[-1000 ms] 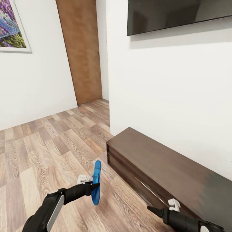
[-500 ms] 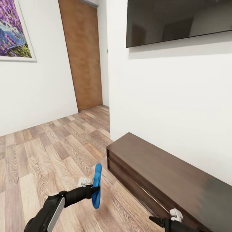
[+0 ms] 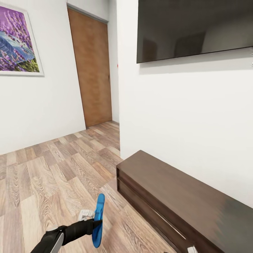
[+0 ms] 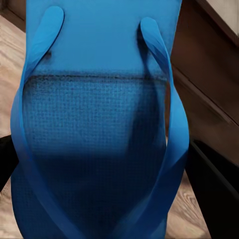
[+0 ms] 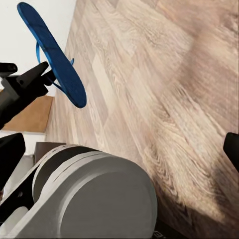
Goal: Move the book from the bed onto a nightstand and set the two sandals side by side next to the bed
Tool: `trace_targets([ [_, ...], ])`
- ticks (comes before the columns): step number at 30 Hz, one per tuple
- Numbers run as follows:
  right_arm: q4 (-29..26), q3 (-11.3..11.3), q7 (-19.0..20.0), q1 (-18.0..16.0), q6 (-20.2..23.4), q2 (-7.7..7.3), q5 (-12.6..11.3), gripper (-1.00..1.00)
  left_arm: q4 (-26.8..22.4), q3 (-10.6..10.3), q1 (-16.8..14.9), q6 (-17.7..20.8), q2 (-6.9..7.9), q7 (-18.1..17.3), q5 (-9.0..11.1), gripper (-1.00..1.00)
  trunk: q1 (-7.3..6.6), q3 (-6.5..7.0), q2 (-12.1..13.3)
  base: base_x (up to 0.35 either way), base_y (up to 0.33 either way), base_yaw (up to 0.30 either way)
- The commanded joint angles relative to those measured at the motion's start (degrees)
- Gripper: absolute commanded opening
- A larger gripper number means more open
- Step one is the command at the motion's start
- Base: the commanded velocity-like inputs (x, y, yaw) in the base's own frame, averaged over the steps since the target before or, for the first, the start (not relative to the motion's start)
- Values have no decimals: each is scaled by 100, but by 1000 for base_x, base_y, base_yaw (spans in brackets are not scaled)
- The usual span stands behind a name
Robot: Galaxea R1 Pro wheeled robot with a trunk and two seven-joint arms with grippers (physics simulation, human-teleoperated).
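The left gripper (image 3: 94,224) was clamped on one bright blue flat flip-flop sandal (image 3: 98,225), carried edge-up above the brown plank floor (image 3: 42,175) — likely for transport — beside a long dark wooden cabinet (image 3: 168,196). The right gripper was open and empty.

Home interior: wall-mounted TV (image 3: 193,30), framed picture (image 3: 17,45), plank floor (image 3: 52,168).

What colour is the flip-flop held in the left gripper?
Bright blue flat flip-flop, straps included; it shows best in the left wrist view, pinched by the left gripper.
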Motion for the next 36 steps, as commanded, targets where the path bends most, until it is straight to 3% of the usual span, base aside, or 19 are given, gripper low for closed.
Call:
trace_targets([
  [1,21,-2,26,-1,40,-1,-29,100,10,4,-3,37,1,-16,44,-100,-4,18,0,0,0,0],
  [9,94,15,70,-1,19,8,19,100,48,2,-2,-21,-4,-22,41,-100,-24,195,10,0,0,0],
  [15,213,17,38,-1,-33,14,671,100,102,-10,0,-40,-47,20,35,-100,-40,328,18,0,0,0],
  [18,402,12,25,-1,-319,17,883,100,320,-13,0,-173,-108,39,21,-100,-47,394,22,0,0,0],
  [23,850,9,19,-1,-885,17,951,100,571,-13,1,-439,-133,150,16,-100,-60,505,29,0,0,0],
  [27,963,9,17,-1,-975,23,958,100,781,-10,-1,-544,-136,197,15,-100,-71,594,34,0,0,0],
  [32,1032,9,-11,-1,-1004,26,966,100,1331,-5,0,-1097,-129,230,21,-100,-83,704,41,0,0,0],
  [36,1058,9,-514,-1,-1006,27,969,100,1517,-10,2,-1270,-132,451,23,-100,-152,781,163,0,0,0],
])
